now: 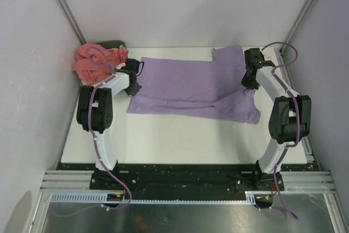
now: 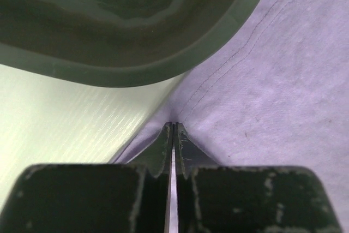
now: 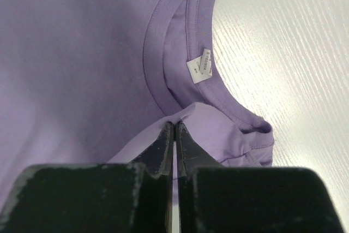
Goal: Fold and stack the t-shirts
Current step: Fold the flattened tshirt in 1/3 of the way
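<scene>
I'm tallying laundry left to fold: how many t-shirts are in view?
2. The lavender t-shirt lies across the middle of the table; the salmon-pink t-shirt is bunched in the bin at the far left corner. More may be hidden under it.

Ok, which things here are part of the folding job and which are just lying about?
Job:
purple shirt
pink shirts
left gripper and right gripper, both shut on the purple shirt

Lying about:
bin
table
</scene>
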Action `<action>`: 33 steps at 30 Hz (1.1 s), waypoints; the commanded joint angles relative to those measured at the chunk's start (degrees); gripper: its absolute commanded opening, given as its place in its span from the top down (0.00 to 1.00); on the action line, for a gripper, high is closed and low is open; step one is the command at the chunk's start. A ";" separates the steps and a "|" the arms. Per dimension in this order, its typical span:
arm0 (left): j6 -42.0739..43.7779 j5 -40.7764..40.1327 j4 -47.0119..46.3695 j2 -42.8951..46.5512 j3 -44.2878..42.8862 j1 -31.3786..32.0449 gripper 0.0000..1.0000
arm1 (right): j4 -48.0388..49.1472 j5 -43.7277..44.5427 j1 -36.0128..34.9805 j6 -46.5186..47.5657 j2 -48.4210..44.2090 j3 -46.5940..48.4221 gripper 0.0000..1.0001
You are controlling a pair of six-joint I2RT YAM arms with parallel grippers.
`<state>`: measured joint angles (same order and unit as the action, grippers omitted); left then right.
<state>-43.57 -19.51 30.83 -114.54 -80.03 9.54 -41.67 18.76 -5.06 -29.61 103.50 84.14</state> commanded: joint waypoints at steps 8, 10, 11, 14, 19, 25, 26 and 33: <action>1.75 -4.22 -0.56 7.85 2.74 -0.59 1.00 | -0.19 3.82 0.23 1.24 -3.73 3.84 1.00; 1.94 -4.35 -0.57 8.24 3.09 -0.76 1.00 | -0.50 4.35 0.25 1.40 -3.48 4.78 1.00; 2.06 -4.42 -0.58 8.35 3.20 -0.80 1.00 | -0.68 4.57 0.24 1.48 -3.31 5.54 1.00; 2.24 -4.29 -0.52 8.10 2.80 -0.83 1.00 | -1.25 5.29 -0.05 1.83 -2.06 8.17 1.00; 2.15 -3.99 -0.53 6.54 1.08 -0.83 1.00 | -2.70 6.35 -1.25 2.00 1.92 13.56 1.00; 2.90 -3.94 -0.62 4.16 -1.43 -0.82 1.00 | -4.30 7.97 -2.60 1.70 6.59 17.08 1.00; 3.07 -3.95 -0.61 3.89 -1.79 -0.83 1.00 | -4.34 8.09 -2.59 1.59 6.96 16.92 1.00; 4.00 -3.85 -0.66 2.59 -4.26 -0.84 1.00 | -4.27 9.04 -2.08 0.81 7.32 13.84 1.00</action>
<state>-41.25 -21.32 30.98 -111.50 -80.99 9.15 -45.89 24.84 -7.73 -28.40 111.57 98.87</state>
